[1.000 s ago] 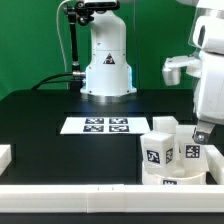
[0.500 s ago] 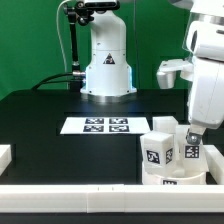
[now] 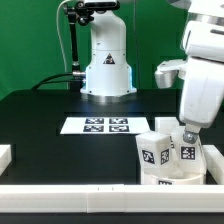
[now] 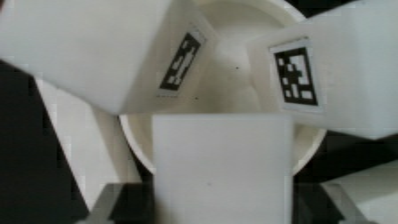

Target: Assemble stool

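Reaching down at the near right of the exterior view, the gripper (image 3: 186,136) pinches one leg (image 4: 217,165) upright over the round seat (image 4: 249,95), apparently to fit it beside two standing legs (image 3: 155,152).

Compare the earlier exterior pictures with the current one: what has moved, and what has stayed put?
The arm has shifted slightly toward the exterior view's left, keeping the gripper down over the stool legs on the seat. The legs and seat have shifted slightly left; the marker board has not shifted.
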You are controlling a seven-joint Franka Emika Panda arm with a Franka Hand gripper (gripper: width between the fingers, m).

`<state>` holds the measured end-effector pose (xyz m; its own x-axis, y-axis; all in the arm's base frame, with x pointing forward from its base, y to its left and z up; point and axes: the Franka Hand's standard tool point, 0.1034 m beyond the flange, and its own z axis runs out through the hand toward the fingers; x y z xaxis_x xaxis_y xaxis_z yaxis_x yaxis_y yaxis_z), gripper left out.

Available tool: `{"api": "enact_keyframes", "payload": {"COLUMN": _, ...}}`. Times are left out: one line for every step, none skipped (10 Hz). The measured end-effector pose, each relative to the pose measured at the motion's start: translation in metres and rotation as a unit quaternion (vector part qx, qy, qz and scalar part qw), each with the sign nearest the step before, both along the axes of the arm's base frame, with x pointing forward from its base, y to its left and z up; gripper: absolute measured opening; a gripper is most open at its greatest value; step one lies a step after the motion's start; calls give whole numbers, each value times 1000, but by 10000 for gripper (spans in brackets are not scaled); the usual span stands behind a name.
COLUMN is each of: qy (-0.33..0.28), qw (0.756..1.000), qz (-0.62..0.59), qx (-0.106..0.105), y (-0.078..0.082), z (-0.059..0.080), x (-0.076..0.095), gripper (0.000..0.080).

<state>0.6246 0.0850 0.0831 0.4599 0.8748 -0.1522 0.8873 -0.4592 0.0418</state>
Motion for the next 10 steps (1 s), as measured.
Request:
{"api": "enact_keyframes", "payload": {"qy": -7, "qw": 999, "qz": -45, "qx": -1, "y": 0, "z": 0, "x": 0, "gripper": 335}}
{"api": "enact_keyframes", "payload": {"qy": -15, "qw": 993, "qz": -120, "qx": -3, "y": 1, "z": -1, "x": -2, "gripper": 335}}
{"api": "enact_keyframes", "payload": {"qy": -22, "qw": 982, "qz": -190, "qx": -7, "y": 1, "z": -1, "x": -3, "gripper": 337}}
{"api": "enact_keyframes", "payload": {"qy": -27, "qw": 969, "qz": -245, "qx": -11, "y": 2, "z": -2, "x": -4, "gripper": 337}}
{"api": "enact_keyframes", "payload": {"qy": -24, "qw": 956, "qz": -293, "qx": -18, "y": 1, "z": -2, "x": -7, "gripper": 337}}
{"api": "enact_keyframes", "payload": {"qy": -12, "qw": 933, "qz": -360, "qx": -19, "y": 1, "z": -2, "x": -11, "gripper": 337}}
{"api": "enact_keyframes", "payload": {"qy": -15, "qw": 910, "qz": -414, "qx": -21, "y": 1, "z": -1, "x": -11, "gripper": 337}}
{"api": "enact_keyframes", "payload": {"qy": -23, "qw": 900, "qz": -435, "qx": -23, "y": 3, "z": -1, "x": -10, "gripper": 337}}
{"api": "enact_keyframes", "payload": {"qy": -28, "qw": 884, "qz": -467, "qx": -25, "y": 3, "z": -1, "x": -10, "gripper": 337}}
{"api": "enact_keyframes", "payload": {"qy": -32, "qw": 869, "qz": -493, "qx": -27, "y": 4, "z": -1, "x": -10, "gripper": 337}}
